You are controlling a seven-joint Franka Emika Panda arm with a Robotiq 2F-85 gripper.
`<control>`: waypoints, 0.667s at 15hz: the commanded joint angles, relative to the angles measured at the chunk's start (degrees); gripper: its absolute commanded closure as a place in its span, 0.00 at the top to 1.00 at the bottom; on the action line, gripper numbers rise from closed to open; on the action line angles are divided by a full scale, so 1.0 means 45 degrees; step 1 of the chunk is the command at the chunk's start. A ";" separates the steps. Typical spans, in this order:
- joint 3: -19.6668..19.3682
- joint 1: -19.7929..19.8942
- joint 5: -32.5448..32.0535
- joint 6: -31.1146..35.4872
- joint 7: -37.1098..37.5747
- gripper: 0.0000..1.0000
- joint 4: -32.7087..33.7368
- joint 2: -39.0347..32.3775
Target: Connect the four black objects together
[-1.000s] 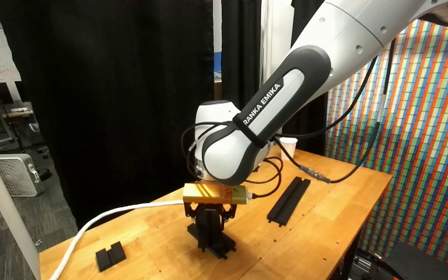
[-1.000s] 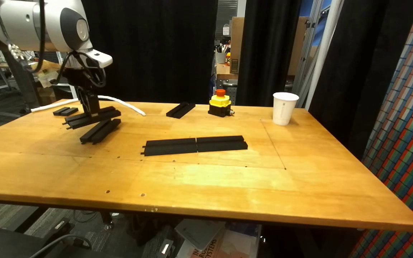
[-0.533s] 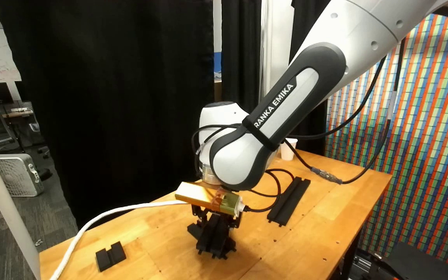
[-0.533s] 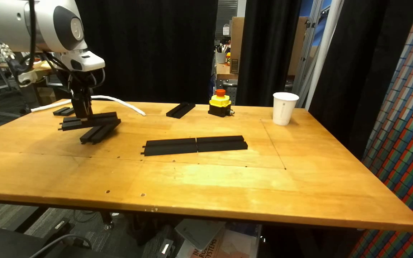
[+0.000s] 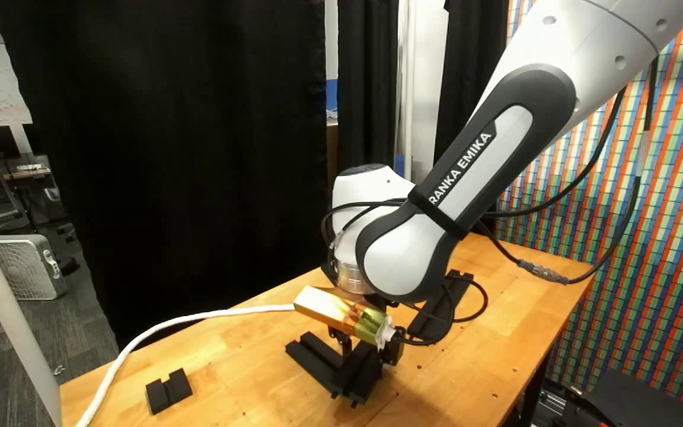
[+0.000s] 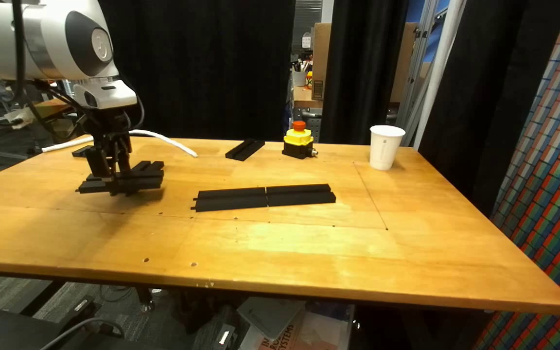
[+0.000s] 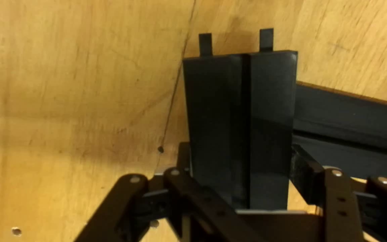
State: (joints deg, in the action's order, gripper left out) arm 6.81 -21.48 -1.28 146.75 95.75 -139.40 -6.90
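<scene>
My jaws grip a black bar point(image 7: 240, 129), which crosses over a second bar point(image 7: 351, 121); whether the two touch, I cannot tell. Elsewhere on the table point(image 6: 309, 262), a third bar point(image 6: 231, 200) and a fourth bar point(image 6: 301, 195) lie end to end, a thin line between.

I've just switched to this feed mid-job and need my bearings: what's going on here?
The gripper is shut on a black bar, holding it over the table. In the wrist view that bar hides part of a second bar lying on the table; whether the two touch, I can't tell. In an exterior view, a third bar and a fourth bar lie end to end, with a thin seam showing between them. So the four aren't joined into one strip yet.
</scene>
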 commanded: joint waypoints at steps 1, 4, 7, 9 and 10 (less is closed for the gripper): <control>0.0240 0.0618 -0.0159 0.0367 0.0449 0.47 -0.1198 0.1138; 0.0241 0.1090 0.0019 0.0526 0.0107 0.47 -0.1673 0.1406; 0.0232 0.1480 0.0061 0.0745 -0.0112 0.47 -0.1954 0.1500; 0.0209 0.1705 0.0150 0.0921 -0.0410 0.47 -0.1986 0.1410; 0.0189 0.1810 0.0207 0.1038 -0.0595 0.47 -0.1972 0.1304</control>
State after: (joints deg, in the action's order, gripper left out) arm 6.94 -15.26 -1.27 149.06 95.49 -146.70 -2.51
